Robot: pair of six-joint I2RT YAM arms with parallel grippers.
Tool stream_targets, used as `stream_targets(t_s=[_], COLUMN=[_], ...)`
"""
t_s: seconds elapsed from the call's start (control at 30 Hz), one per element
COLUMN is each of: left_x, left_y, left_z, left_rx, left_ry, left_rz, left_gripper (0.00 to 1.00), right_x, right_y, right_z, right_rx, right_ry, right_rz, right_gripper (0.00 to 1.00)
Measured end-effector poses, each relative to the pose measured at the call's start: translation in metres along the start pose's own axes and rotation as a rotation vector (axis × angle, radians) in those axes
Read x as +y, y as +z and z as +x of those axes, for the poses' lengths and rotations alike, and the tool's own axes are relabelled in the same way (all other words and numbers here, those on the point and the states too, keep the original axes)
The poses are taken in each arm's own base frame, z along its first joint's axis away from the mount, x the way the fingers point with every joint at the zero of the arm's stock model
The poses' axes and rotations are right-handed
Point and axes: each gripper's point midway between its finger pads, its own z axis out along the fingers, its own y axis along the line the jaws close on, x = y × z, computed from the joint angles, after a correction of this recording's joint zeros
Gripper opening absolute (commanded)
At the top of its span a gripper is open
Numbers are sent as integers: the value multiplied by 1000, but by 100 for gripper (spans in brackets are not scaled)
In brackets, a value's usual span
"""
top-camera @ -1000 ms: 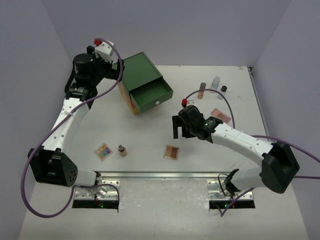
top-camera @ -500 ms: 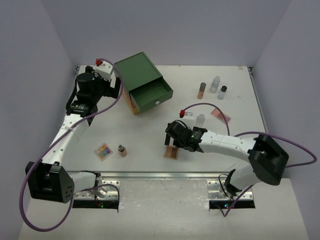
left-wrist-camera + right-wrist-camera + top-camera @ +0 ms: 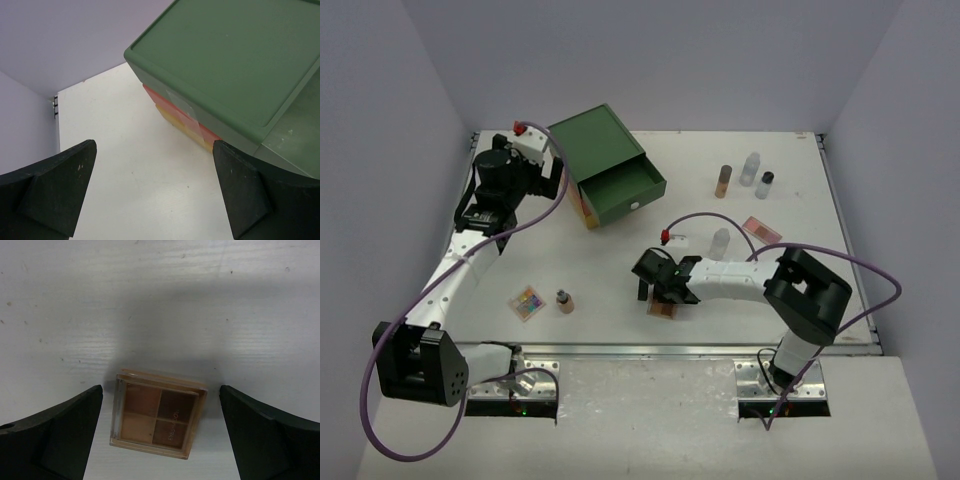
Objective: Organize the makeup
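The left arm is rising from its base at the near left corner and running along the table's (image 3: 620,240) left edge to the far left. There its wrist is bending toward the three-drawer box (image 3: 605,160). The left gripper (image 3: 155,150) is hanging just beside the box's left side. Its jaws are gaping wide and holding nothing, with only bare table showing between them. The box's green top drawer is standing pulled out.

Near the front left, a multicoloured palette (image 3: 527,301) is lying flat, and a small tan bottle (image 3: 564,300) is standing just to its right.

The right arm is folding sharply at its elbow on the near right, with its forearm stretching left, low over the table. The right gripper (image 3: 160,390) is pointing down over the brown palette (image 3: 157,415). Its fingers are spread fully, one on each side, and are clear of the palette, gripping nothing.

Farther right, a clear bottle (image 3: 720,240) is standing beside the forearm, and a pink palette (image 3: 761,230) is lying beyond it. At the far right, a tan bottle (image 3: 723,181), another clear bottle (image 3: 751,167) and a dark-capped bottle (image 3: 765,184) are standing close together.
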Motion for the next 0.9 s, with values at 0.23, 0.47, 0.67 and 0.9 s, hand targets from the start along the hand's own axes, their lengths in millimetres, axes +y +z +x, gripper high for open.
stream_targets(t_s=[0.23, 0.47, 0.67, 0.9], left_x=[2, 3, 4, 4], left_y=[1, 1, 1, 2], left_z=[0, -1, -4, -5], left_rx=[-7, -8, -23, -26], left_ry=[3, 2, -1, -1], left_rz=[-14, -17, -21, -21], left_gripper=[100, 100, 100, 100], right_x=[5, 6, 6, 23], right_y=[-1, -2, -4, -32], right_z=[7, 9, 10, -2], right_rx=[7, 5, 0, -75], right_ry=[-27, -32, -87, -291], right_rz=[-15, -30, -63, -266], right_gripper=[83, 45, 37, 34])
